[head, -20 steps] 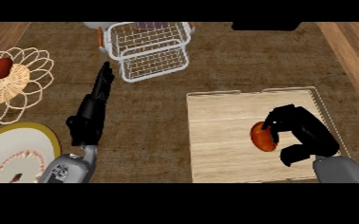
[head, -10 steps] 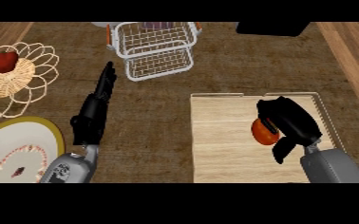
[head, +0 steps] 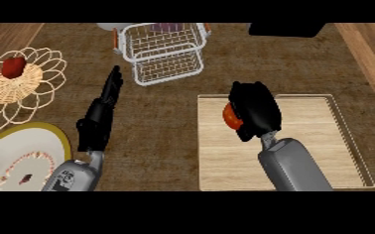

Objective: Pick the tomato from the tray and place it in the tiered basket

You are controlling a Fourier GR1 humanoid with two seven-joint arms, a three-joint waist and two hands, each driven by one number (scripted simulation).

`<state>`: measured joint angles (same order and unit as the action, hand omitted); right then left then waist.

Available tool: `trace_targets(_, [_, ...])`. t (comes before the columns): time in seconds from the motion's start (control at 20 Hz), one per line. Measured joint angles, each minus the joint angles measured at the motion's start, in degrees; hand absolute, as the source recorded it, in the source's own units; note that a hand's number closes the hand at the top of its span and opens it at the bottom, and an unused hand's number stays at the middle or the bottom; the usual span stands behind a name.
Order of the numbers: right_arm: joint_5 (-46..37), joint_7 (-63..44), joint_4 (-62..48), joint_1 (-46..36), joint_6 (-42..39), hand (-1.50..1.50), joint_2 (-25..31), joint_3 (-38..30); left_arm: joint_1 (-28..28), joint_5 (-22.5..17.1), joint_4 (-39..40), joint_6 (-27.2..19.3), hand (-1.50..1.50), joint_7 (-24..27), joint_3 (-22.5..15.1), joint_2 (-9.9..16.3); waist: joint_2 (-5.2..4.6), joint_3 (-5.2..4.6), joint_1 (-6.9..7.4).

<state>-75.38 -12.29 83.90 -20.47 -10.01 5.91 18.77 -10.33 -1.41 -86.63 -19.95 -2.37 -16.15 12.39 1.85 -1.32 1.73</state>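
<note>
One round glossy tomato point(head: 229, 115), black fingers point(head: 253, 110)

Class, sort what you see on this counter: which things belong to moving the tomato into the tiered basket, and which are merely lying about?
Part of the job:
- tomato
- tray
- tiered basket
- right hand, curled round the tomato

Lying about:
- woven wire bowl holding a red fruit
- plate
- left hand, open, resting

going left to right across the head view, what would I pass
wicker bowl → left hand → tiered basket → tomato → right hand curled round it, over the tray
</note>
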Motion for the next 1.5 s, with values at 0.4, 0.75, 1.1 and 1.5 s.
trace_targets(0.4, [1.12, -28.79, 7.14, -16.75, -13.59, 1.5, -5.04, 6.28, -0.48, -0.26, 0.8, 0.73, 0.0, 0.74, -0.05, -0.39, -0.5, 0.74, 1.8])
trace_targets(0.75, [15.22, -44.26, 6.72, -32.88, -15.32, 1.5, -5.36, 5.66, -2.69, 0.45, 1.05, 0.81, 0.0, 0.21, -1.26, -1.91, -1.37, 1.01, 3.32])
trace_targets(1.1, [27.01, -50.67, -4.61, -48.8, -9.64, 1.5, -5.29, 4.27, -3.5, 0.99, 2.19, 0.89, 0.0, 1.02, -1.42, -2.73, -1.94, 1.03, 3.64])
trace_targets(1.5, [30.27, -50.18, -23.67, -61.63, -3.97, 1.5, -5.36, 4.52, -3.89, 0.6, 1.88, 1.15, 0.0, 0.63, 0.26, -2.41, -2.36, 1.07, 2.73])
